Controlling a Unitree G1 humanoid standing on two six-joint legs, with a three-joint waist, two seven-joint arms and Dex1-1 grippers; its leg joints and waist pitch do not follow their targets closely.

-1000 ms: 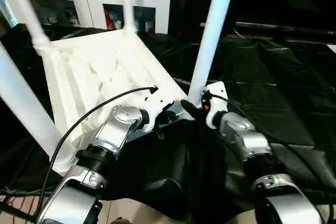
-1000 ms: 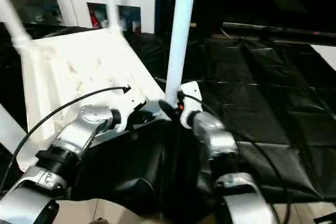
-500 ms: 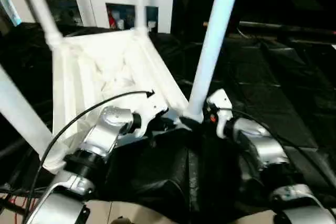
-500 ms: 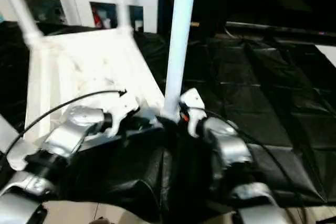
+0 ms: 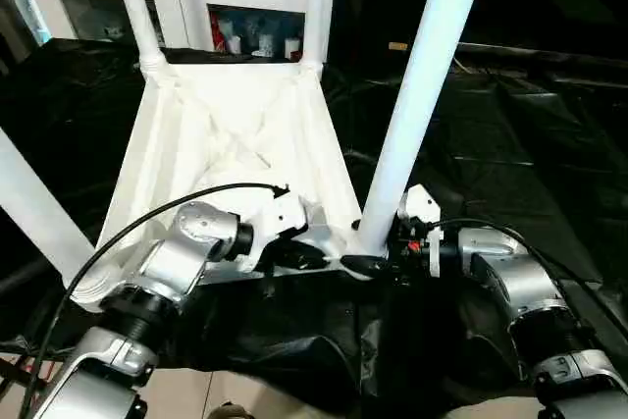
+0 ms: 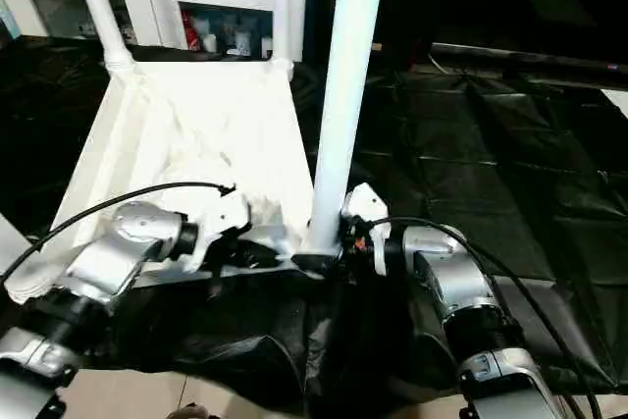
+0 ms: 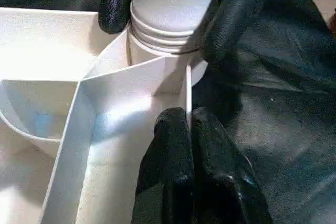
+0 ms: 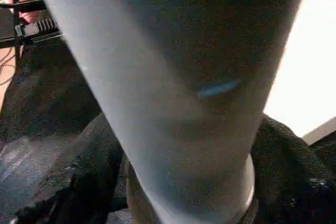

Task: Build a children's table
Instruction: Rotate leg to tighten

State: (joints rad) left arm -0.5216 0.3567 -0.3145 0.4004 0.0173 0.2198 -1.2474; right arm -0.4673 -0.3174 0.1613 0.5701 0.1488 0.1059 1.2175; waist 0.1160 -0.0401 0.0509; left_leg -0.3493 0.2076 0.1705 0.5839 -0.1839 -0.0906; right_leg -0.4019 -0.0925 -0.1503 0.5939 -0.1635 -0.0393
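The near leg [image 5: 417,95] is being gripped by the right gripper [image 7: 168,11] and turned into the upturned table top [image 5: 235,134]; the left gripper [image 7: 190,129], jaws closed on the rim, is bracing it as the frame is swung square.

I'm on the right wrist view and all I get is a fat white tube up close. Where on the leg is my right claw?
Observer: The right claw is at the very base of the near right leg, one black finger on each side, just above its socket in the tabletop.
Operator: And the left claw?
Observer: The left claw is shut, with its fingertips at the tabletop's edge wall right beside that socket.
Operator: Are the others in?
Observer: The three other legs stand up from the remaining corners of the upturned tabletop.
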